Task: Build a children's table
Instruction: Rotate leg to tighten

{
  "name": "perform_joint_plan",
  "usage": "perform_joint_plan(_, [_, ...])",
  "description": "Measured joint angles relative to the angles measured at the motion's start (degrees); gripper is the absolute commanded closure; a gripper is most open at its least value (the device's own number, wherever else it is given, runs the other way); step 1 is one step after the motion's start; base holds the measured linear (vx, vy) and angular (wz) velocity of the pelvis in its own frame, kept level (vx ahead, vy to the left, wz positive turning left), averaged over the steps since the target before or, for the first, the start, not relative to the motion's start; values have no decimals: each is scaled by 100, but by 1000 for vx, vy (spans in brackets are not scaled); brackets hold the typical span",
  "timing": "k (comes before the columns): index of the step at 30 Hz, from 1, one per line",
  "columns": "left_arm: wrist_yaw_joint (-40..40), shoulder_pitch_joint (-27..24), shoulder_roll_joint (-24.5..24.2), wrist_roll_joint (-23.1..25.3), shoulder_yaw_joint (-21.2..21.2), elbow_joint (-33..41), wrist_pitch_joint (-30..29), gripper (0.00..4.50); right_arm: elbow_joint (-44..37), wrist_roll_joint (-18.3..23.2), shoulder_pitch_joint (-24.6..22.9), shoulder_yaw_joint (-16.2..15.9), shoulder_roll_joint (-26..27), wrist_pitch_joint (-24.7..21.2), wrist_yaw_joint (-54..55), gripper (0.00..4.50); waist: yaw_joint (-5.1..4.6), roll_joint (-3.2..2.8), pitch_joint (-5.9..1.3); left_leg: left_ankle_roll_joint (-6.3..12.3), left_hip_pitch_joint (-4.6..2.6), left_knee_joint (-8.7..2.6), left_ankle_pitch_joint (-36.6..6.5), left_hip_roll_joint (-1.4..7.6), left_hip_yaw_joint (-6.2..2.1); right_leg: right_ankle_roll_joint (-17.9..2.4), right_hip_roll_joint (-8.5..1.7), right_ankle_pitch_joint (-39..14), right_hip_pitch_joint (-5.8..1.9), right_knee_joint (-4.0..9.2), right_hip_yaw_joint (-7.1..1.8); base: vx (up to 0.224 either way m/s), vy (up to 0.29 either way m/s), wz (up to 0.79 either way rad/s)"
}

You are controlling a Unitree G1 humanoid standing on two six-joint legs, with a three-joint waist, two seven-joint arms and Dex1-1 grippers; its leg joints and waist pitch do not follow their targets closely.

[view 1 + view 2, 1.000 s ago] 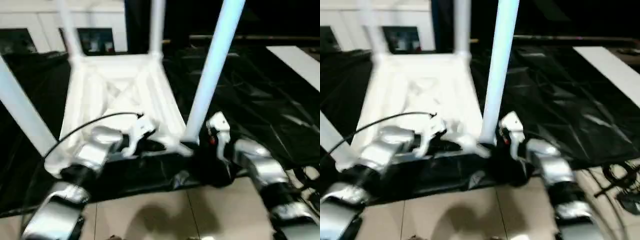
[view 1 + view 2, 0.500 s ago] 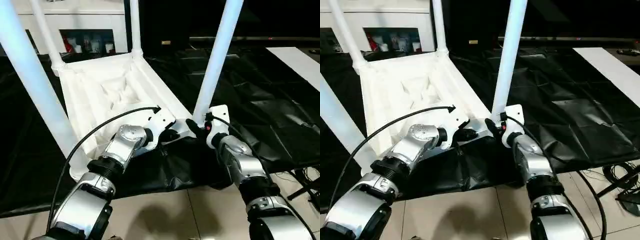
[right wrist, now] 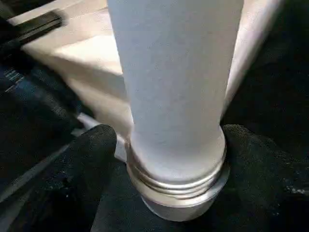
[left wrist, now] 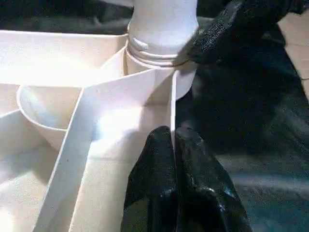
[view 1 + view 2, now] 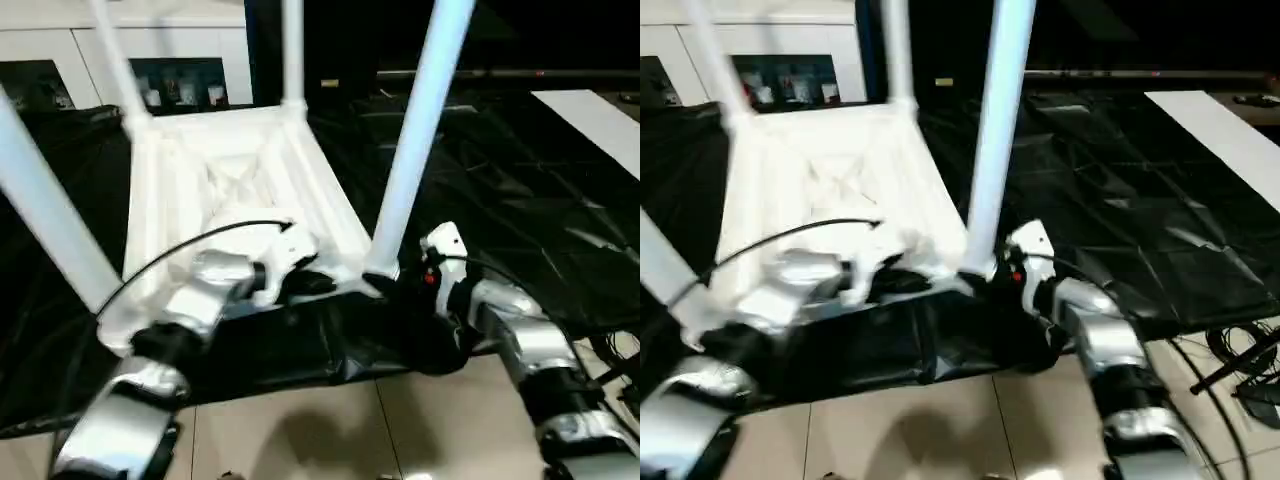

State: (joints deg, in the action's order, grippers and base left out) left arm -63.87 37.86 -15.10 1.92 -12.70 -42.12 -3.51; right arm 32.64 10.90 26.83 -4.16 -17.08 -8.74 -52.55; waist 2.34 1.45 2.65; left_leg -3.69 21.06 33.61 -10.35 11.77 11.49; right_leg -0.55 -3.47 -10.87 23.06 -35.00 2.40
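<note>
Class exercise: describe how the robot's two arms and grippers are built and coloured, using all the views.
Both forearms are silver, rounded segments joined by black ribbed rings. The left gripper has a white housing with a black cable looping out of it; the right gripper has a white housing with a small red mark and a black cable. The fingers are black, rounded and matte.

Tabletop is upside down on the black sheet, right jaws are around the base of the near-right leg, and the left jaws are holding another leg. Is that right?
One thing is off: the left gripper holds no leg. The left wrist view shows its jaws pinched on a thin rib of the tabletop beside the corner socket. The rest stands: the tabletop lies underside up on the black sheet, and the right gripper sits around the base of the near-right leg.
</note>
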Motion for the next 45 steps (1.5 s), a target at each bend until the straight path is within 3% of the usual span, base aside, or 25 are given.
perform_joint_plan(3, [-339,-154,-203,-100,2,248,-30,450,-206,85,-36,-83,-127,-202,-442,73,3,0,2,0,4,1,0,0,2,0,-1,0,2,4,-2,0,0,0])
perform_joint_plan(6, [-482,-208,-262,-127,1,360,-71,450,-414,221,-46,-100,-160,-287,-674,106,16,3,3,0,7,-1,-1,1,2,0,0,-4,5,5,0,0,0,0])
perform_joint_plan(24, [-567,-373,-370,-203,2,655,-274,450,-504,281,-86,-74,-109,-365,-723,230,53,20,3,0,2,-4,-2,1,4,1,0,-9,5,3,-1,0,0,0])
perform_joint_plan(33, [788,5,285,163,42,16,-238,450,-51,-48,28,341,642,-6,1312,246,-31,28,-5,-3,-21,4,0,-2,3,22,-1,-17,-12,1,-7,0,0,0])
perform_joint_plan(40, [2173,471,977,413,62,-704,-288,450,643,-257,557,777,1333,125,3345,250,-43,36,-10,-3,-18,6,1,-6,0,23,-3,-18,-14,6,-7,0,0,0])
perform_joint_plan(45, [2296,531,1066,452,100,-785,-283,450,865,-294,681,832,1454,330,3639,250,-38,36,-12,-3,-17,3,1,-5,-2,20,-3,-14,-15,5,-4,0,0,0])
